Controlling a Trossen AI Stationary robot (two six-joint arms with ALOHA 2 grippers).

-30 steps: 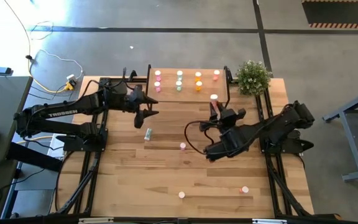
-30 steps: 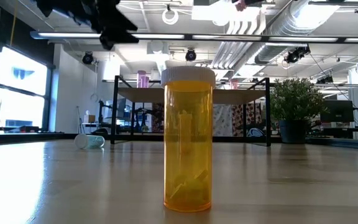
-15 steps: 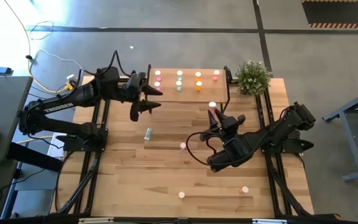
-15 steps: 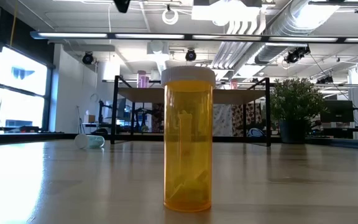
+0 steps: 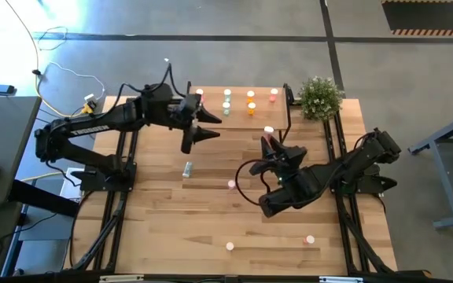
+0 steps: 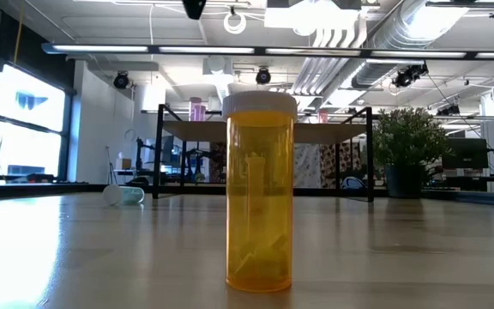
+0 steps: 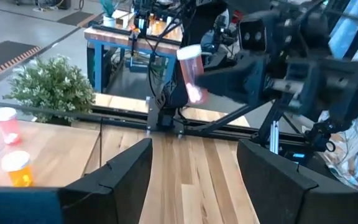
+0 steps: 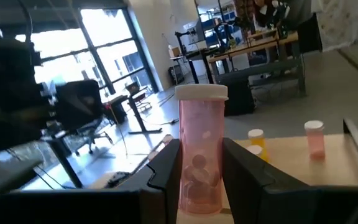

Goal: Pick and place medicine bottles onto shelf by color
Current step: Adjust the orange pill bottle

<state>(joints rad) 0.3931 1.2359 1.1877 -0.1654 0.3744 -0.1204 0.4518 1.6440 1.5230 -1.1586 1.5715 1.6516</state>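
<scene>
A: So, left to right. The left gripper [image 5: 205, 126] hangs by the shelf's left end with fingers spread and nothing between them. The lying pale bottle [image 5: 187, 168] sits on the table [image 5: 171, 228] near it, on the side away from the shelf.

B: Right arm?

A: The right gripper [image 5: 271, 148] is clamped on a pink bottle [image 8: 200, 148], held upright with its white cap up and its body between the fingers [image 8: 166, 165]. It is carried above the table, clear of the surface.

B: Which way is the shelf from it?

A: The shelf [image 5: 238, 114] lies ahead of the gripper, toward the table's far edge. In the high view the bottle is short of the shelf's near edge, toward its right end. A pink bottle on the shelf [image 5: 274, 95] stands at that right end, with the orange bottles [image 5: 251, 103] next to it.

B: So the right arm has it.

A: Yes, I'd judge it is the nearer arm for the pink column. The long axis is already vertical, so no reorienting is needed, only forward travel and a set-down.

B: Others left?

A: Loose ones remain: a pink bottle mid-table [image 5: 231, 185], and an orange bottle [image 6: 259, 190] standing at the near edge.
</scene>
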